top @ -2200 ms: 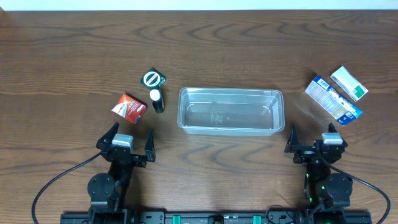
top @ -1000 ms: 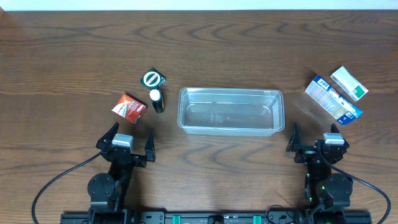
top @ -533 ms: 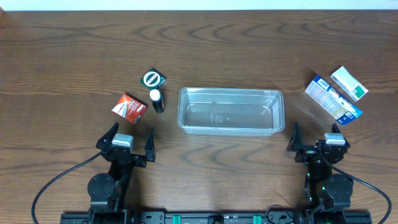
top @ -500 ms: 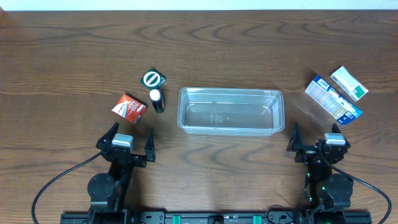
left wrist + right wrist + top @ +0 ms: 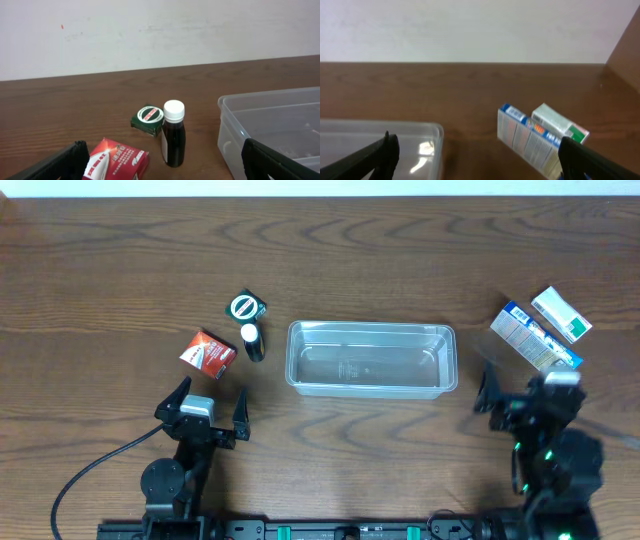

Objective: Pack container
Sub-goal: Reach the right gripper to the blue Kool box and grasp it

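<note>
The clear, empty container point(image 5: 296, 360) sits mid-table; it also shows in the left wrist view point(image 5: 270, 107) and the right wrist view point(image 5: 395, 131). To its left lie a red box point(image 5: 207, 352), a dark bottle with a white cap point(image 5: 252, 342) and a green box point(image 5: 246, 307). To its right lie a blue-and-white box point(image 5: 535, 340) and a white-and-green box point(image 5: 561, 314). My left gripper point(image 5: 208, 396) is open and empty, just in front of the red box point(image 5: 117, 160) and the bottle point(image 5: 172, 135). My right gripper point(image 5: 530, 388) is open and empty, just in front of the blue-and-white box point(image 5: 527, 137).
A pale wall point(image 5: 160, 35) stands behind the table's far edge. Bare wood lies in front of the container between my two arms. The table's right edge is close to the white-and-green box point(image 5: 560, 125).
My right arm has moved forward and a little right, toward the blue-and-white box. The left arm and all the objects have not moved.
</note>
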Controlling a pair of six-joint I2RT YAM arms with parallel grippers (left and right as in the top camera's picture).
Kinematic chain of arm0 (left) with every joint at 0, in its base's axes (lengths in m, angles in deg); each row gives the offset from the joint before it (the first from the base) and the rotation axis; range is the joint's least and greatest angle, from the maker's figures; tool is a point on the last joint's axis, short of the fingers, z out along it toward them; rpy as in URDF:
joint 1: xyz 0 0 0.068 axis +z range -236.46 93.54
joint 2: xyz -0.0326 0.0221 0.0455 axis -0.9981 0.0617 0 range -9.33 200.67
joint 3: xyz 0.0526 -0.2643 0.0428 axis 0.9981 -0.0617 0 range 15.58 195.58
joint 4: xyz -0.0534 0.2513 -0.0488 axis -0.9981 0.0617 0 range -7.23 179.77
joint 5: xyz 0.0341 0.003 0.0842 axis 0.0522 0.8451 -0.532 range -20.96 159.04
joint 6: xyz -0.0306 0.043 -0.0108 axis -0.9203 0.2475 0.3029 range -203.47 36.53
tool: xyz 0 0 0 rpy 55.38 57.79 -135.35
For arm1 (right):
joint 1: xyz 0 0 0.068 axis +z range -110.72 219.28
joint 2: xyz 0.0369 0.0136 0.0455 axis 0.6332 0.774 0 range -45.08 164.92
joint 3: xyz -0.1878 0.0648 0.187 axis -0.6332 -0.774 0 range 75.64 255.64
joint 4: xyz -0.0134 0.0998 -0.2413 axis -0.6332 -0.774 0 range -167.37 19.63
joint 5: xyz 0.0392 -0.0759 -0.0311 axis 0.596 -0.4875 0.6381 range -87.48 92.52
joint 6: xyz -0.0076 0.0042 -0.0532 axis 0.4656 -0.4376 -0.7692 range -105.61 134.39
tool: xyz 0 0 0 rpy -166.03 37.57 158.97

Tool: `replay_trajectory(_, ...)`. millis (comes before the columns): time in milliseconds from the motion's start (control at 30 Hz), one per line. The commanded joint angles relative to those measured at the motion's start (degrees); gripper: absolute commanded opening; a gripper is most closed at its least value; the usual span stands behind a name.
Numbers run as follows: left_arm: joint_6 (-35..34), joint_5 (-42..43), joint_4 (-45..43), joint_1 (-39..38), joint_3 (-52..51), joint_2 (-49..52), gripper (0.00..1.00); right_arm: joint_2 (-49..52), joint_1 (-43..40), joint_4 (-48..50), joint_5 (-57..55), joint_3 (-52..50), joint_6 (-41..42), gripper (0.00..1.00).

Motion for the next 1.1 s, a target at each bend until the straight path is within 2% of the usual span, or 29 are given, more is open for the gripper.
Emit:
replay_trajectory(0,0.7,0.4,1.9,0.3,-1.0,-0.3,0.98,11.2,-0.7,-5.6,2.0,12.2,3.6,0.99)
replay_trajectory(233,0.7,0.4,1.9,0.3,-1.0,-0.3,0.98,34.0,-0.7,-27.6,5.9,40.4,3.0,0.99)
replay_trajectory(400,0.7,0.4,1.9,0.3,-1.0,-0.3,0.98,43.9,-0.8,-36.3,6.4,53.6,-1.6,0.99)
replay_trajectory(800,0.7,0.4,1.9,0.3,-1.0,-0.3,0.98,52.2,-9.1,-35.6,0.3,55.4,-6.6,0.99)
replay_trajectory(1067,0.7,0.4,1.9,0.3,-1.0,-0.3,0.98,59.1,-12.6,-36.4,0.3,55.4,-17.2,0.99)
